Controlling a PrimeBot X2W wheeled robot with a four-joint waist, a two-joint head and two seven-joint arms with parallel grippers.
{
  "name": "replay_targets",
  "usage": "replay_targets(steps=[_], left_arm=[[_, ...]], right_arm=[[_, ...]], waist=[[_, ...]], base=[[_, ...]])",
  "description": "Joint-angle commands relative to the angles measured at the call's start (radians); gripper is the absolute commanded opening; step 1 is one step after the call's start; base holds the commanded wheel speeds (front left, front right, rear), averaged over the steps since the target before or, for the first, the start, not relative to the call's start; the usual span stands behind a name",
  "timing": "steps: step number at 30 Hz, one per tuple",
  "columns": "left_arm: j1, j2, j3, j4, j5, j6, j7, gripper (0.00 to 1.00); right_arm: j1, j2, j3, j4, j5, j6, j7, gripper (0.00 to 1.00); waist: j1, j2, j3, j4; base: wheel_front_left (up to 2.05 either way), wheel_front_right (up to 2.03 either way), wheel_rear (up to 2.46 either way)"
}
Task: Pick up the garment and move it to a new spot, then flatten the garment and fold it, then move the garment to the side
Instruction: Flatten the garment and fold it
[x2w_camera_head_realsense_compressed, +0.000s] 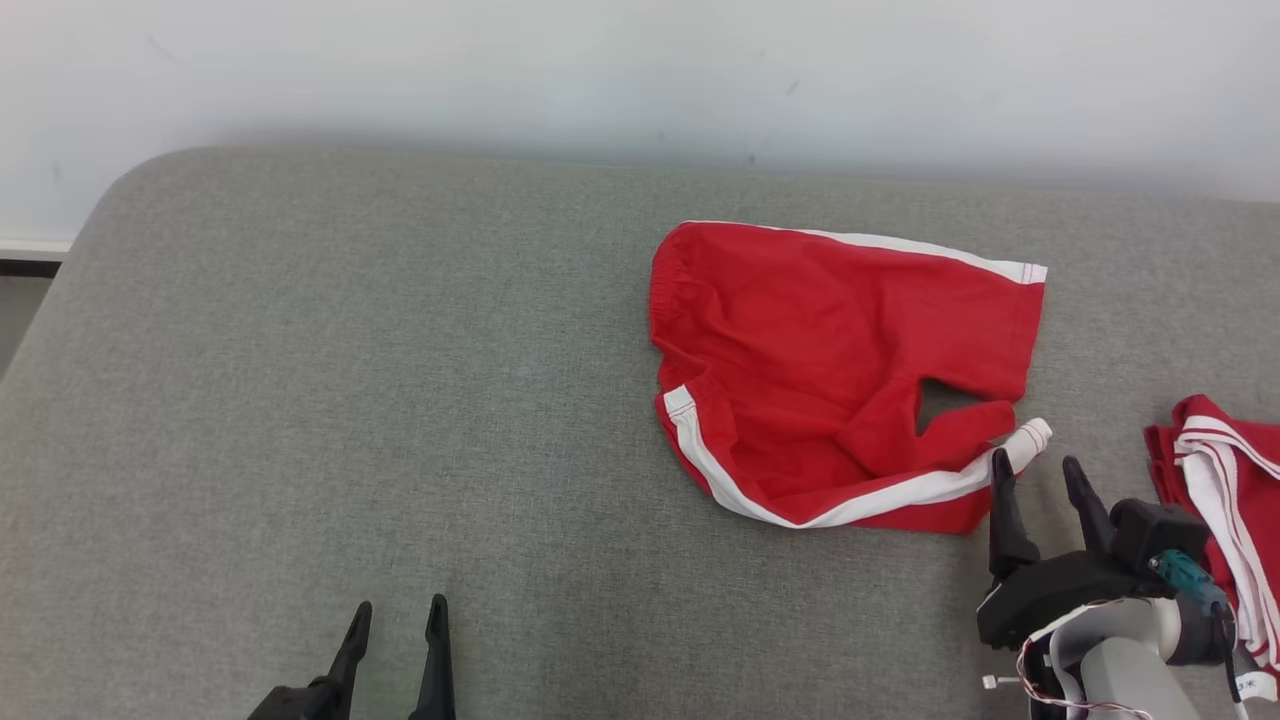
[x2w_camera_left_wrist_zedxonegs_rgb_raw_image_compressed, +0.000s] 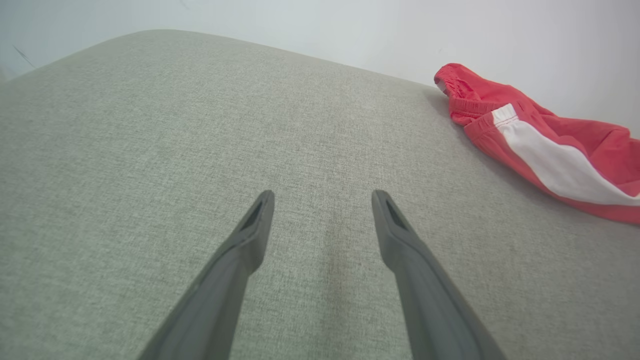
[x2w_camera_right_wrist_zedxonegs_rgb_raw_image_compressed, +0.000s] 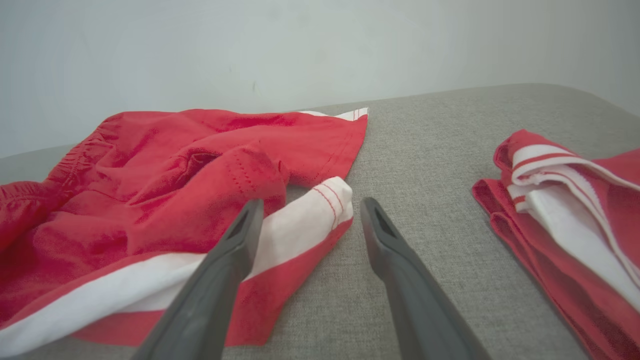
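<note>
The garment (x2w_camera_head_realsense_compressed: 830, 370) is a pair of red shorts with white side stripes, lying rumpled on the grey cushioned surface (x2w_camera_head_realsense_compressed: 350, 400) right of centre. It shows again as the garment (x2w_camera_right_wrist_zedxonegs_rgb_raw_image_compressed: 165, 200) in the right wrist view and as the garment (x2w_camera_left_wrist_zedxonegs_rgb_raw_image_compressed: 545, 145) at the upper right of the left wrist view. My right gripper (x2w_camera_head_realsense_compressed: 1040, 470) stands open just off the near right leg hem, nothing between its fingers; the left finger overlaps the white stripe. My left gripper (x2w_camera_head_realsense_compressed: 398, 612) is open over bare fabric at the lower left, far from the shorts.
A second red and white garment (x2w_camera_head_realsense_compressed: 1225, 490) lies folded at the right edge, close beside my right arm, seen too as the folded garment (x2w_camera_right_wrist_zedxonegs_rgb_raw_image_compressed: 565, 225). A pale wall (x2w_camera_head_realsense_compressed: 640, 70) runs behind the surface. Its left corner rounds off near the floor strip (x2w_camera_head_realsense_compressed: 30, 260).
</note>
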Motion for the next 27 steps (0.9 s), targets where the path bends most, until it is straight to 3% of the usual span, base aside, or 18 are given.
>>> replay_targets(steps=[1,7,8,9,10,11,27], left_arm=[[0.005,0.000,0.000,0.002,0.005,-0.001,-0.003,1.00],[0.006,0.000,0.000,0.003,-0.002,0.000,-0.003,1.00],[0.007,0.000,0.000,0.001,-0.004,0.002,-0.003,1.00],[0.007,0.000,-0.001,0.000,-0.006,0.004,-0.003,1.00],[0.008,0.000,0.001,0.000,-0.006,0.005,-0.003,1.00],[0.009,0.000,0.002,-0.001,-0.007,0.007,-0.003,1.00],[0.007,0.000,0.005,0.006,-0.003,0.000,-0.003,1.00]], right_arm=[[-0.002,0.005,0.000,0.015,0.008,-0.003,0.000,1.00],[-0.015,0.018,-0.003,0.096,0.041,-0.003,0.000,1.00],[-0.012,0.018,-0.002,0.103,0.046,-0.003,0.000,0.93],[-0.011,0.018,-0.002,0.107,0.051,-0.003,0.000,0.47],[-0.012,0.019,0.001,0.107,0.054,-0.003,0.000,0.34],[-0.013,0.020,0.001,0.105,0.057,-0.003,0.000,0.00],[0.018,0.023,-0.007,0.053,0.093,-0.003,0.000,0.00]], waist=[[0.0000,0.0001,0.001,0.006],[0.0000,0.0001,0.003,0.021],[0.0000,0.0001,0.004,0.021],[0.0000,0.0001,0.005,0.020],[0.0000,0.0001,0.005,0.018],[0.0000,0.0001,0.005,0.015],[0.0000,0.0001,-0.005,-0.019]], base=[[0.00,0.00,0.00],[0.00,0.00,0.00],[0.00,0.00,0.00],[0.00,0.00,0.00],[0.00,0.00,0.00],[0.00,0.00,0.00],[0.00,0.00,0.00]])
